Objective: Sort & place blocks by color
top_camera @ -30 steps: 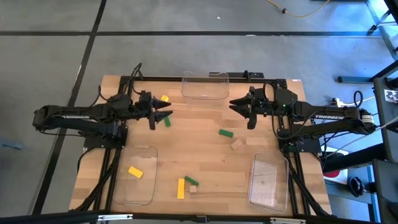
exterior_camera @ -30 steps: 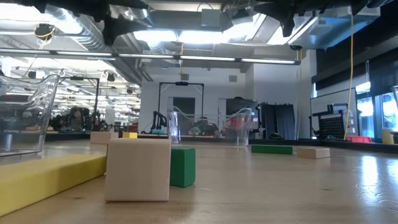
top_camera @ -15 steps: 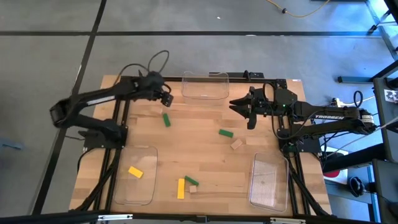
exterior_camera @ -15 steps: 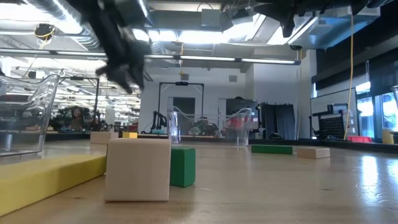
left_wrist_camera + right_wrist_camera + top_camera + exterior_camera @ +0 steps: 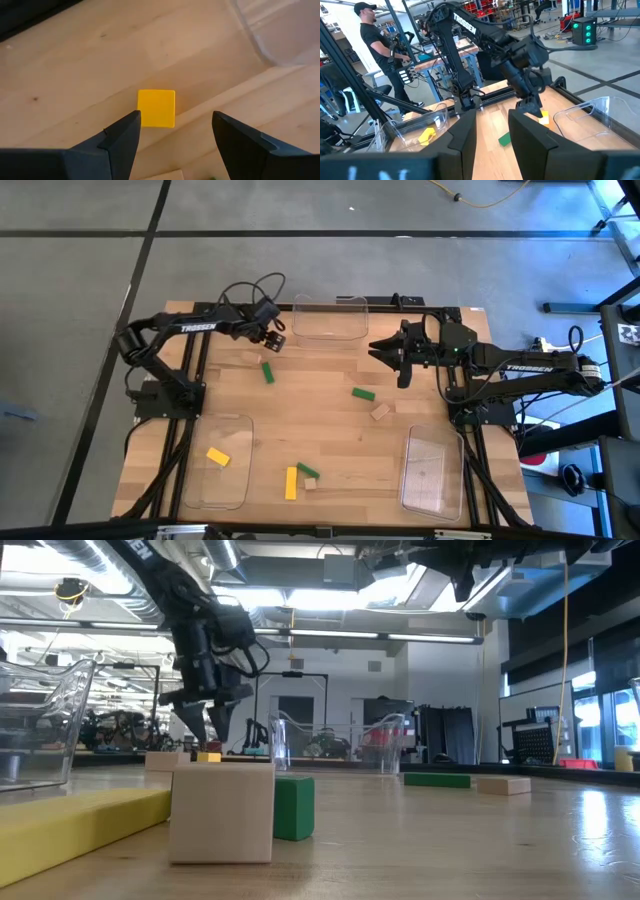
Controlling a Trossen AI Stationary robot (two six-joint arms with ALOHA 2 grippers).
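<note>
left wrist view | left gripper (image 5: 172,132) fingers spread wide above small yellow block (image 5: 156,108) on surface (image 5: 60,80), near clear tray (image 5: 280,30) | risk: off-centre descent, fingertip nudges or tips block | right gripper (image 5: 385,350) waits, fingers apart

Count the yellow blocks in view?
3: one yellow block in the near-left clear tray, one long one near the front edge, one under the open left gripper. None seem hidden.
</note>
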